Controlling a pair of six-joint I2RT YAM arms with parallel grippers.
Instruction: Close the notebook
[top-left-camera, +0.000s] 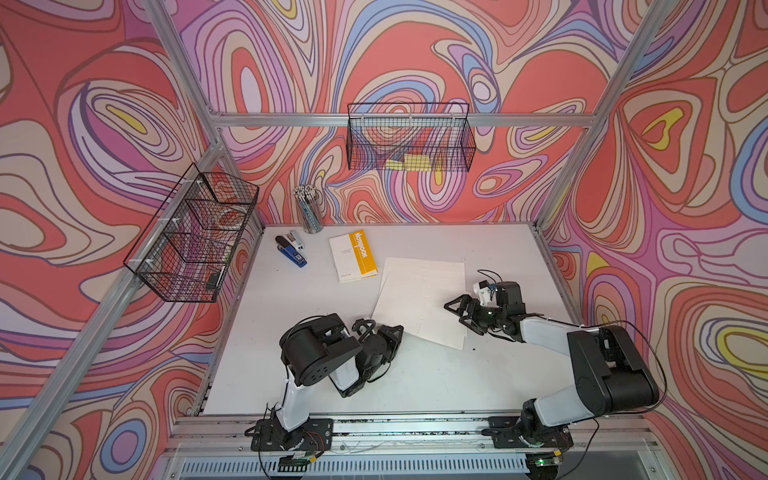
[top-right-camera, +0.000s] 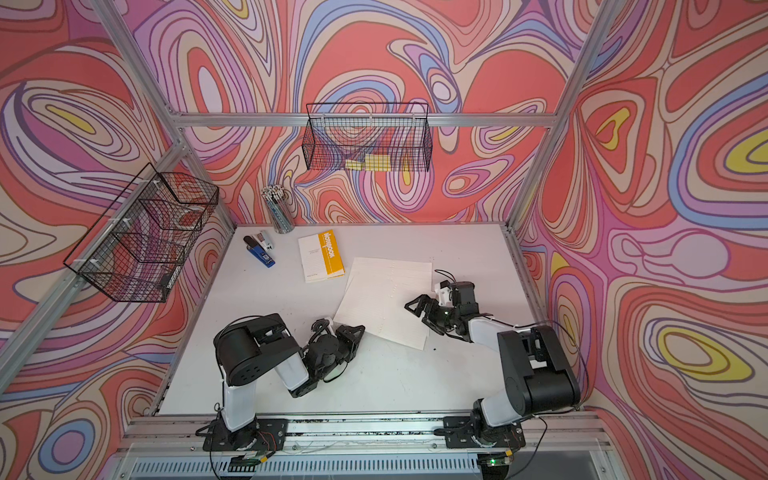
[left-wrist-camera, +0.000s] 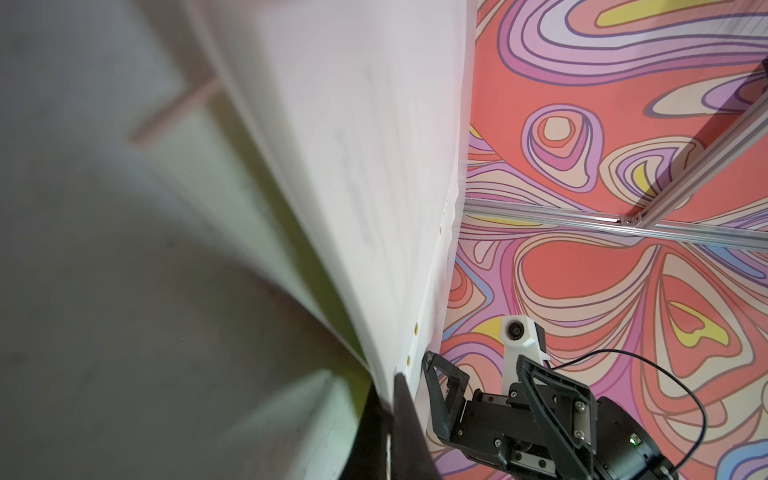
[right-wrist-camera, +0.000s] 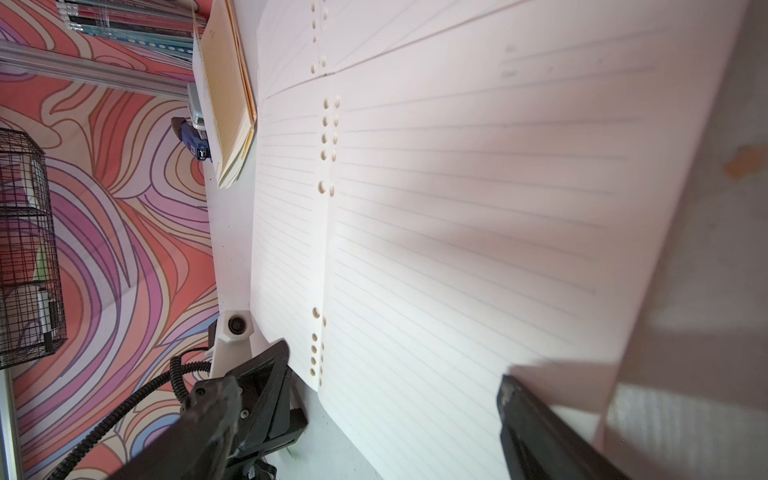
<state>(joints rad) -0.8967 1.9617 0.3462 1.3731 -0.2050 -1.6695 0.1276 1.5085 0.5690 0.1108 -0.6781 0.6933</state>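
Left hand (top-left-camera: 391, 333): fingers together, clamped on the near outer corner of the notebook's left leaf (left-wrist-camera: 353, 166). In the left wrist view the paper rises in a curve straight out of the grip.
Right hand (top-left-camera: 459, 313): fingers set wide apart, holding nothing, low over the right leaf (right-wrist-camera: 478, 208) at the near end of the notebook. Contact with the paper cannot be confirmed.
Notebook (top-left-camera: 419, 299): lies open on the bench (top-left-camera: 415, 374), lined pages up, between the two hands. A closed yellow pad (top-left-camera: 353, 257) sits just beside its far left corner.
Spine (top-left-camera: 422, 299): marked by the row of punched holes. It runs from the notebook's far edge to its near edge, slightly slanted.
Governing relation: the left hand is at the free edge, so it is the nearer arm. The spine lies to its right, so the fold should go across the spine onto the right leaf.
Risk, as judged: the right hand stands in the leaf's landing area and should clear first. A thin leaf held by one corner may buckle.
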